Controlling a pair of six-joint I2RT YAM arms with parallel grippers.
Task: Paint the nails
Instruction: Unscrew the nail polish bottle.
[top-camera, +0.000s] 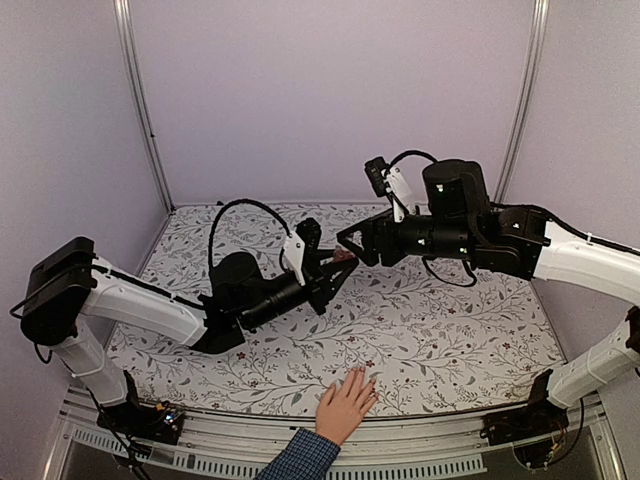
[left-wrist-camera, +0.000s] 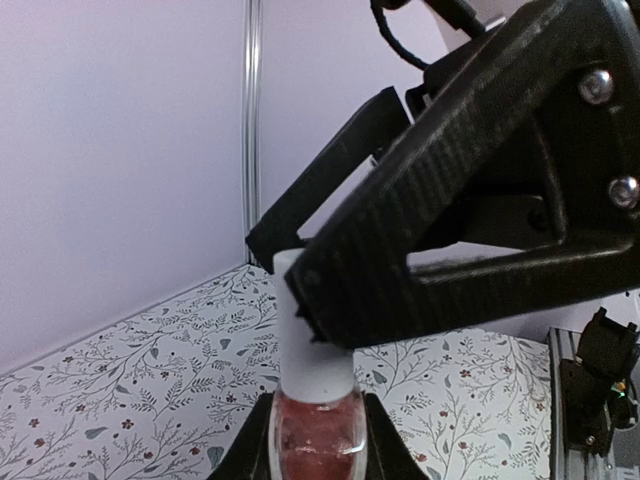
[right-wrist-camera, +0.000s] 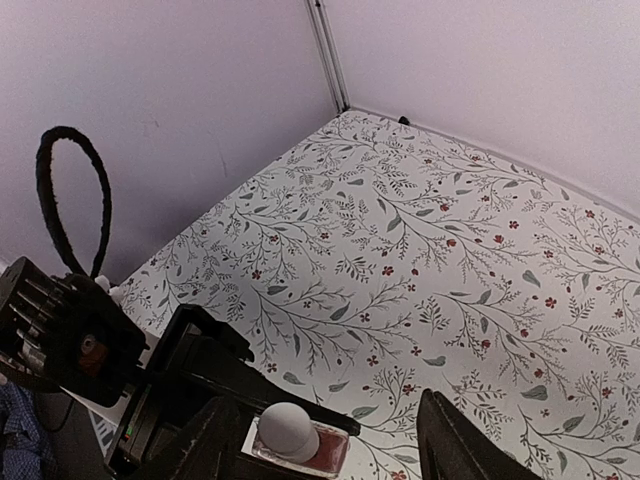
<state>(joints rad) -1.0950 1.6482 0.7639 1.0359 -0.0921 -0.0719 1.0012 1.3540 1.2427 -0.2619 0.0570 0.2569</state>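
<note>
Gripping a small pink bottle by its glass body, the left end effector is closed tight on it and holds it upright in the air over the middle of the flower-patterned bench. The bottle's white cap points up, on the bottle. The right end effector meets it from the other side, its two black fingers set one on each side of the cap. In the right wrist view there is a gap between the cap and each finger, so the jaws stand fairly wide and grip nothing. In the left wrist view the nearer finger overlaps the cap; whether it touches cannot be told. A light-skinned hand in a blue checked sleeve lies flat, palm down, on the near edge of the bench between the two arm bases, well apart from the bottle. The nails tip its spread fingers and are too small to tell their colour
</note>
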